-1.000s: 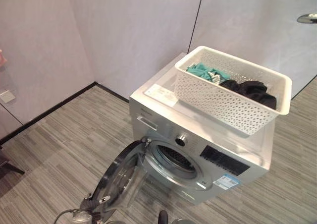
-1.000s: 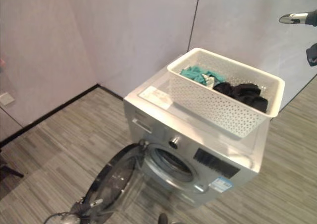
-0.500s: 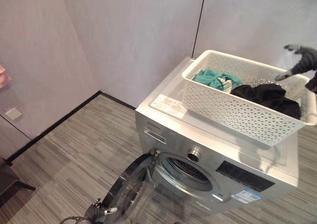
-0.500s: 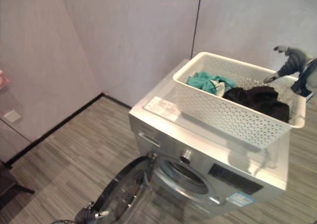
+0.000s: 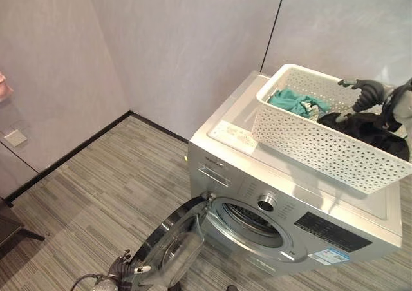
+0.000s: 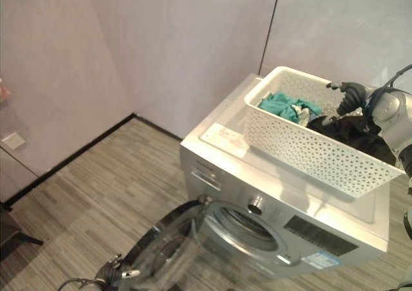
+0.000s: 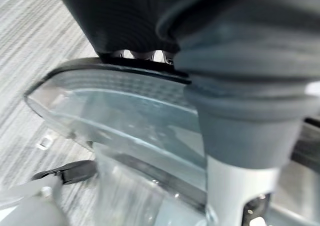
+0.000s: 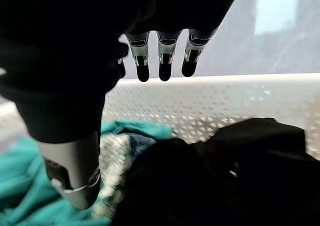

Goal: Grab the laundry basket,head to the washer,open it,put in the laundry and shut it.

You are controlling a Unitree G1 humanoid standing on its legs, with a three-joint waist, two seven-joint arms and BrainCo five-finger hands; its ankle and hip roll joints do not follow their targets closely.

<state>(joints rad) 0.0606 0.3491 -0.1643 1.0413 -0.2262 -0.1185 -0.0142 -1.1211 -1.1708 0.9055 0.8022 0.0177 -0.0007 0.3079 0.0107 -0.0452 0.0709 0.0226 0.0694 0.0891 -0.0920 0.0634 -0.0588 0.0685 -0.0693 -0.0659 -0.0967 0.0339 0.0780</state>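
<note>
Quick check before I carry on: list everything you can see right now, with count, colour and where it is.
Washer: one, silver, front-loading, standing on the floor by the wall.
Washer door: one, round with a clear window, swung open towards the floor.
Laundry basket: one, white, perforated, sitting on top of the washer.
Teal garment: one, in the basket's end nearer the wall.
Black garment: one, in the basket beside the teal one.
Floor: grey striped carpet.
Walls: pale grey panels with a dark seam.
Right hand: over the basket above the black garment, fingers straight, holding nothing.
Left hand: low by the edge of the open door; grip unclear.
</note>
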